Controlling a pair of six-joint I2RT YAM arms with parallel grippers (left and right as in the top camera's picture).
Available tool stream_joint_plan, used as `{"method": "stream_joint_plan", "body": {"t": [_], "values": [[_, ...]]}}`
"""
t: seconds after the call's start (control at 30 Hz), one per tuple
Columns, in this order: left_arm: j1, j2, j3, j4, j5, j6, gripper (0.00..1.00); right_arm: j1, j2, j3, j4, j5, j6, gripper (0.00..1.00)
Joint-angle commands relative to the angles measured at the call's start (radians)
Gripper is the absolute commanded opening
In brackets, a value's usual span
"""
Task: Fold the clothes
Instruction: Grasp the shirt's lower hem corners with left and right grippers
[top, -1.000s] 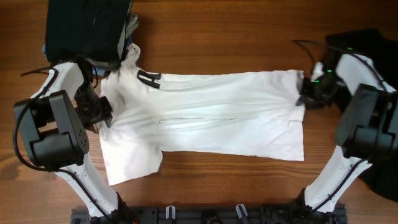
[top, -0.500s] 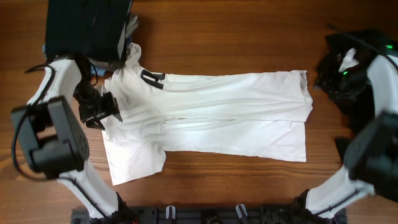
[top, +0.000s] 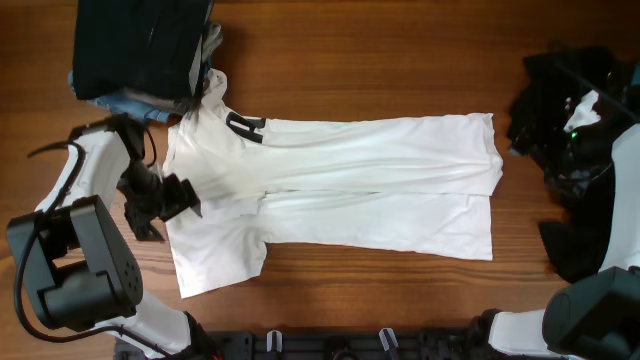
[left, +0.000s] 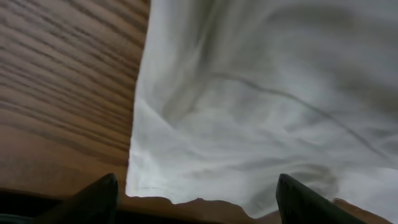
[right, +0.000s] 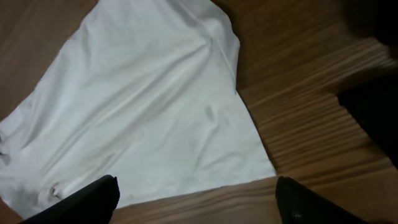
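T-shirt (top: 340, 185): one, lying on one table (top: 400, 60).

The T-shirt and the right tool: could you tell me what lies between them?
Only bare table: the right wrist view shows wood grain between the T-shirt's hem and the right tool.

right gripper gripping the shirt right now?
No. In the right wrist view the right gripper is wide open and empty, with the T-shirt lying loose on the table below.
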Motion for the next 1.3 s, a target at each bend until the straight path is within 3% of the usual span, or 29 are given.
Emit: {"method": "stream_joint_plan", "body": {"t": [0.0, 0.17, 0.27, 0.37, 0.4, 0.43, 0.47, 0.5, 0.7, 0.8, 0.93, 0.97, 1.0, 1.07, 1.13, 1.2, 1.27], "values": [[0.005, 0.014, -0.05, 0.005, -0.077, 0.092, 0.72, 0.003, 0.009, -0.079, 0.046, -0.013, 0.006, 0.87], [0.004, 0.03, -0.099, 0.089, -0.131, 0.091, 0.67, 0.003, 0.009, -0.189, 0.158, -0.012, 0.055, 0.89], [0.003, 0.032, -0.158, 0.163, -0.097, 0.091, 0.75, 0.003, 0.011, -0.232, 0.208, -0.008, 0.101, 0.94], [0.003, 0.033, -0.17, 0.171, -0.089, 0.091, 0.72, 0.003, 0.012, -0.258, 0.23, 0.013, 0.142, 0.96], [0.003, 0.033, -0.17, 0.17, -0.089, 0.092, 0.65, 0.002, 0.013, -0.262, 0.227, 0.031, 0.161, 0.97], [0.003, 0.033, -0.17, 0.169, -0.089, 0.092, 0.51, 0.002, 0.016, -0.262, 0.219, 0.054, 0.182, 0.99], [0.004, 0.033, -0.17, 0.165, -0.089, 0.091, 0.21, 0.002, 0.017, -0.262, 0.203, 0.06, 0.201, 0.99], [0.004, 0.033, -0.169, 0.161, -0.089, 0.091, 0.04, 0.002, 0.019, -0.262, 0.182, 0.06, 0.219, 0.99], [0.005, 0.033, -0.121, 0.116, -0.089, 0.084, 0.04, 0.002, 0.031, -0.309, 0.092, 0.092, 0.251, 0.98], [0.005, 0.033, -0.097, 0.117, -0.085, 0.079, 0.04, 0.002, 0.032, -0.439, 0.101, 0.09, 0.298, 0.84], [0.005, 0.033, -0.096, 0.116, -0.085, 0.079, 0.04, 0.002, 0.032, -0.569, 0.153, 0.094, 0.357, 0.81], [0.005, 0.033, -0.096, 0.116, -0.085, 0.079, 0.04, 0.002, 0.032, -0.595, 0.175, 0.094, 0.378, 0.78], [0.005, 0.033, -0.096, 0.116, -0.085, 0.079, 0.04, 0.002, 0.032, -0.623, 0.227, 0.098, 0.397, 0.66], [0.005, 0.033, -0.096, 0.112, -0.085, 0.079, 0.04, 0.002, 0.031, -0.62, 0.267, 0.098, 0.391, 0.59], [0.005, 0.033, -0.095, 0.109, -0.085, 0.079, 0.04, 0.002, 0.031, -0.62, 0.325, 0.098, 0.349, 0.46], [0.005, 0.033, -0.092, 0.107, -0.085, 0.079, 0.04, 0.002, 0.031, -0.62, 0.355, 0.094, 0.293, 0.48], [0.005, 0.033, -0.092, 0.101, -0.085, 0.079, 0.04, 0.002, 0.031, -0.621, 0.349, 0.07, 0.259, 0.75]]}}
